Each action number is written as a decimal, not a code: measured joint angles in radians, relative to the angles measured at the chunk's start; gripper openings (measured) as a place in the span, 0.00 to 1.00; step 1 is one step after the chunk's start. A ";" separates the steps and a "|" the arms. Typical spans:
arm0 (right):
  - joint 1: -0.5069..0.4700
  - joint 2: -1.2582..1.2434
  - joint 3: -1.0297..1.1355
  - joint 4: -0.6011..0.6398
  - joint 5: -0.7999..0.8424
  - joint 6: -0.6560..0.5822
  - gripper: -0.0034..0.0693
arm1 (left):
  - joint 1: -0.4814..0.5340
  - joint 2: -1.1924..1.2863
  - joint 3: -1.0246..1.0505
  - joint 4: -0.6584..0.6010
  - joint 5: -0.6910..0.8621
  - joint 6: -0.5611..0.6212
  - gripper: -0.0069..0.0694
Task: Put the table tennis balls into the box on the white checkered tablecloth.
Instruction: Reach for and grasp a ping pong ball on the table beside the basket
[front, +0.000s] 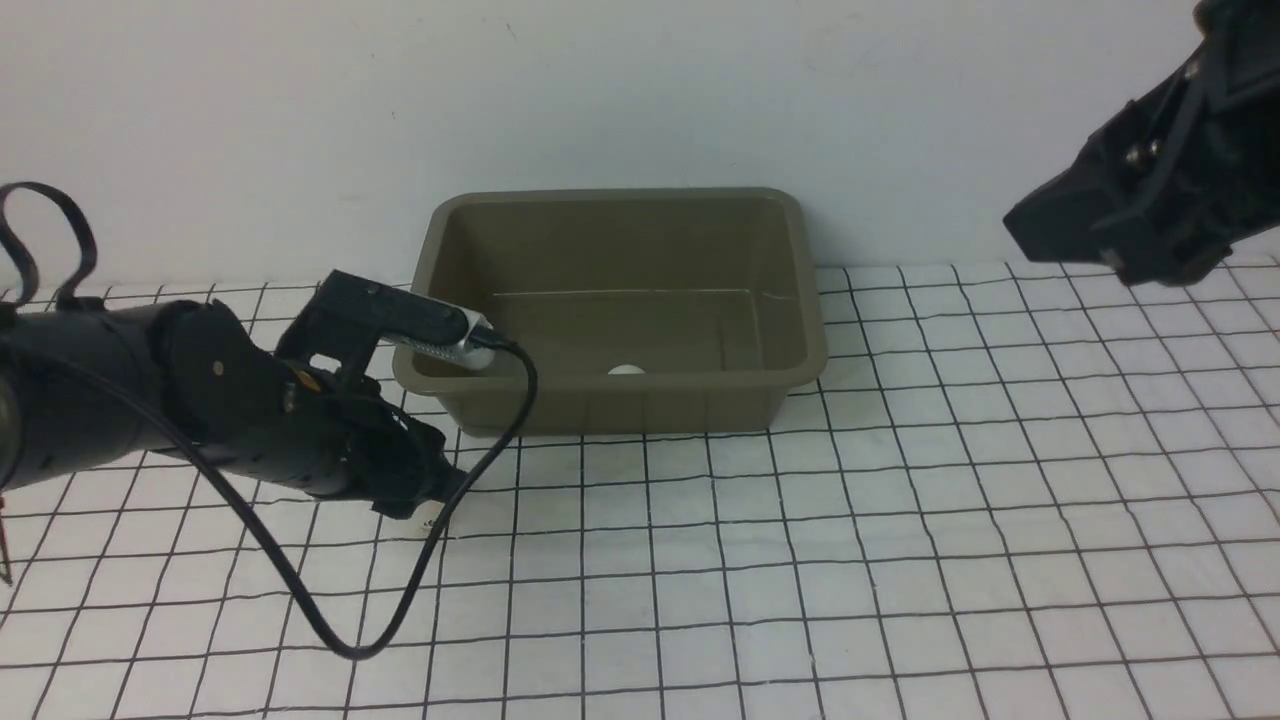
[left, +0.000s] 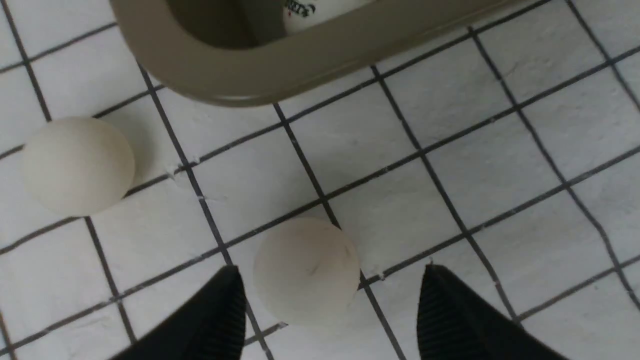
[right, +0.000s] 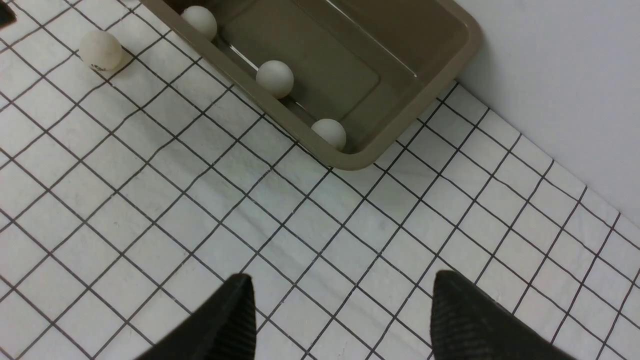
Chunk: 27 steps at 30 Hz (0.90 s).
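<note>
Left gripper (left: 331, 267) hovers above one table tennis ball (left: 305, 270) on the white checkered tablecloth (left: 450, 150), jaws apart, apparently not clamping it; another ball (left: 77, 165) lies nearby. Three balls (right: 274, 78) sit in the box (right: 350, 162). Right gripper (right: 343, 274) hangs empty, jaws spread.

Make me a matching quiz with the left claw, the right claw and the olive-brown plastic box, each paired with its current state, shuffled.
1. left claw
2. right claw
3. olive-brown rectangular plastic box

A. contains three small white table tennis balls
B. open and empty, raised above the white checkered tablecloth
C. open, hovering above a white ball on the cloth

Pairs: 1-C, 2-B, 3-A.
</note>
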 joint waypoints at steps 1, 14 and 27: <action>0.000 0.000 0.000 0.002 0.000 0.000 0.64 | 0.000 0.014 0.000 -0.001 -0.005 0.000 0.63; 0.000 0.000 0.000 0.010 0.001 0.000 0.64 | 0.000 0.143 0.002 -0.024 -0.098 0.003 0.54; 0.000 0.000 0.000 0.012 -0.001 0.000 0.64 | -0.174 -0.079 -0.057 -0.048 -0.211 0.138 0.54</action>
